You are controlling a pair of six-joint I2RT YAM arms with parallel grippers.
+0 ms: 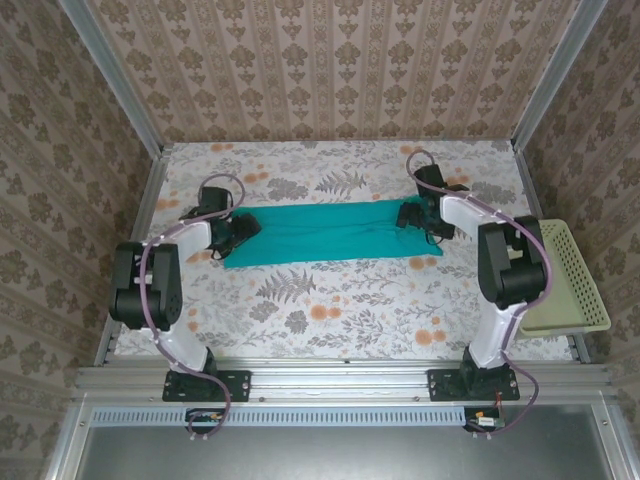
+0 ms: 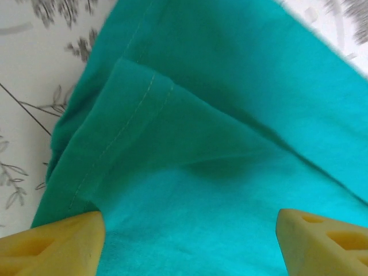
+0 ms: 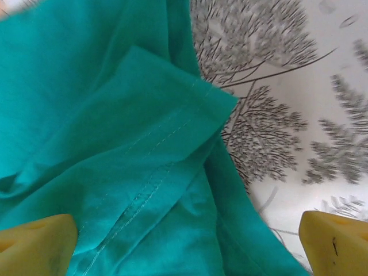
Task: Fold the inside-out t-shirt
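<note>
1. Placement: the inside-out t-shirt is seen lying flat on the floral-patterned surface as a long narrow band. It is stretched crosswise between the two arms, well apart from the pale yellow basket at the right edge.
2. The left fingers are held wide apart, low over the left end of the band. Teal cloth with a stitched hem is seen beneath them, but nothing is pinched.
3. The right fingers are spread fully over the right end, one above cloth and the other above bare surface. No cloth is gripped.
4. Step in hand: the lengthwise folding is judged to be done, since the garment is laid as a strip with doubled layers at both ends. The moment is judged to fall between folds, with both ends lying free.
5. Next move: a crosswise fold is judged to be called for.
   - One end would have to be pinched through all its layers, lifted just clear and carried onto the other end.
   - The loose hem corners could slip out if only the top layer is taken.
6. Writing: no brand, label or lettering can be read. Only plain teal cloth and rows of stitching are shown, and no print is seen on the upward side.
</note>
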